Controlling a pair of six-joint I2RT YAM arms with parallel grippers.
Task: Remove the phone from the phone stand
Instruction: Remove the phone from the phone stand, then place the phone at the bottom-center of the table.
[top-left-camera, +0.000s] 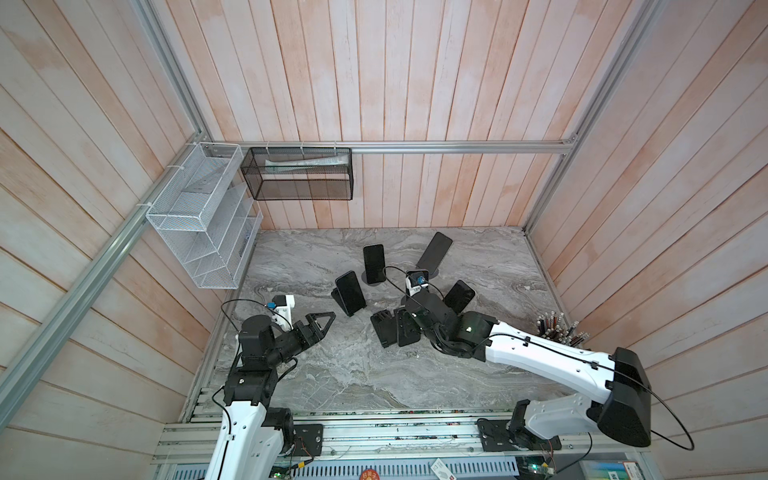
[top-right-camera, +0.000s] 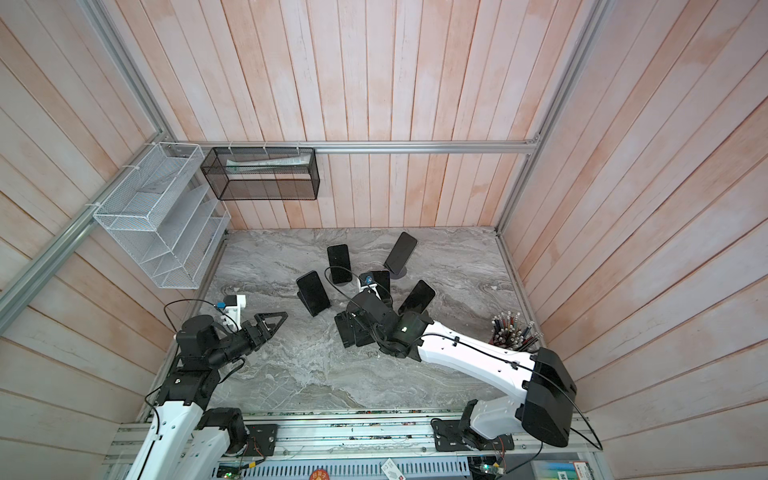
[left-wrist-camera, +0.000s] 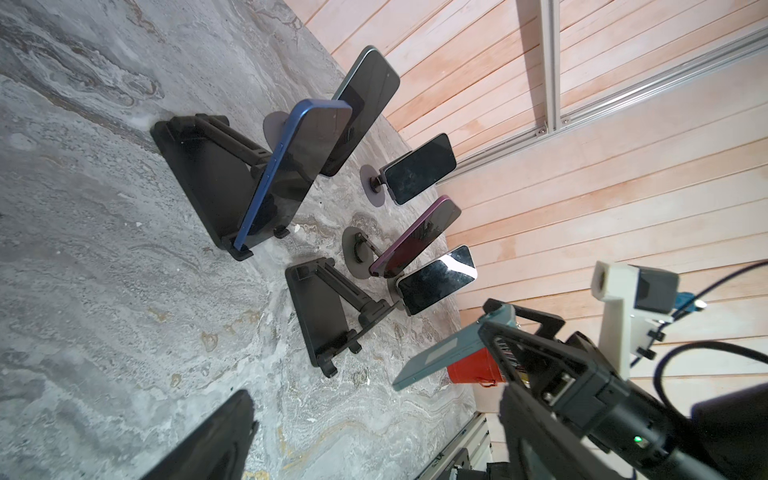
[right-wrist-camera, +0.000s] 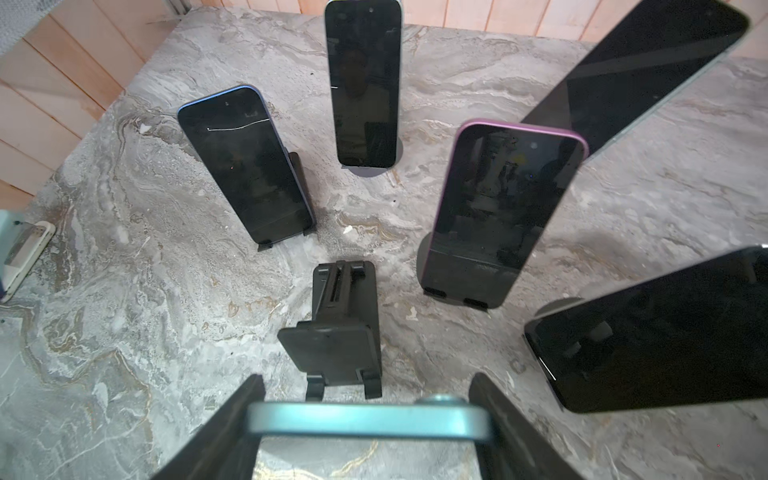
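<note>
My right gripper (right-wrist-camera: 368, 395) is shut on a teal phone (right-wrist-camera: 365, 419), its two fingers pressing the phone's long edges. From the left wrist view the teal phone (left-wrist-camera: 440, 353) hangs tilted above the table, apart from the empty black phone stand (left-wrist-camera: 320, 316). That stand (right-wrist-camera: 336, 328) sits just beyond the held phone with nothing on it. In both top views the right gripper (top-left-camera: 399, 328) (top-right-camera: 355, 328) hovers mid-table. My left gripper (top-left-camera: 322, 322) (top-right-camera: 272, 322) stays open and empty near the table's left side.
Several other phones stand on stands around it: a blue one (right-wrist-camera: 245, 166), a purple one (right-wrist-camera: 498, 208), a black one (right-wrist-camera: 361, 83) further back. A red pen cup (top-left-camera: 557, 328) stands at the right wall. Wire baskets (top-left-camera: 199, 212) (top-left-camera: 299, 174) hang on the back-left walls.
</note>
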